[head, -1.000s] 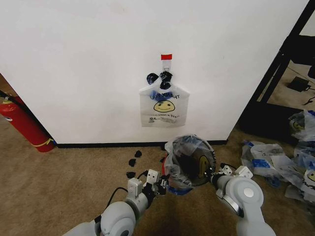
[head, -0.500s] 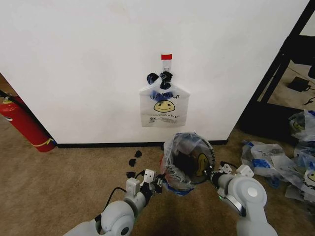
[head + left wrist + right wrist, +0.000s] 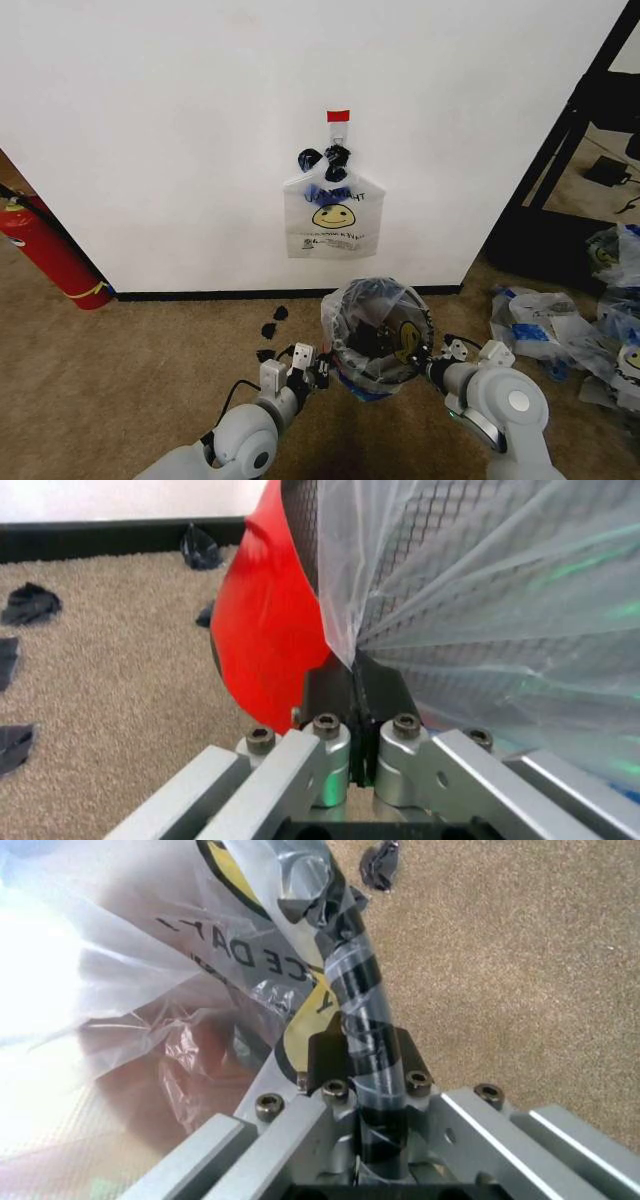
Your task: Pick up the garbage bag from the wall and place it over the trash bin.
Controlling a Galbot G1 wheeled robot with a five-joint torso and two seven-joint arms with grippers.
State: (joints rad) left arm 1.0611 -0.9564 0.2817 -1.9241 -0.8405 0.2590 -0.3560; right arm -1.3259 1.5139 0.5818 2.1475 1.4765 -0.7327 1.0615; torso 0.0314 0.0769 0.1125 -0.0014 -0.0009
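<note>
The small round black wire-mesh trash bin (image 3: 378,335) with its red base is standing on tan short-pile carpet (image 3: 130,360) just out from the white wall (image 3: 150,130) and its dark baseboard, with open floor to its left as far as the red cylindrical fire extinguisher (image 3: 45,250) leaning in the corner. A few small dark scraps (image 3: 272,328) are lying on the carpet to the left of the bin. To the right, a heap of crumpled white-and-blue plastic bags (image 3: 560,330) is crowding the floor beside a black frame.

The thin translucent whitish garbage bag (image 3: 372,318), crinkled and glossy with a yellow smiley print showing inside, is draping over the bin's rim and down its sides. Higher on the wall a second, smooth smiley bag (image 3: 333,215) is hanging flat from a hook under a red tape patch.

Both arms are reaching forward low, bent at the elbow, one on each side of the bin. The left gripper (image 3: 355,676) is sitting at the bin's left side near the red base, its dark fingers (image 3: 380,690) pressed together on a pinch of the bag's film against the mesh. The right gripper (image 3: 358,1042) is sitting at the right side, its fingers (image 3: 325,1054) clamped on a twisted, dark-striped strip of the bag's edge, with the printed lettering stretched beside it.
</note>
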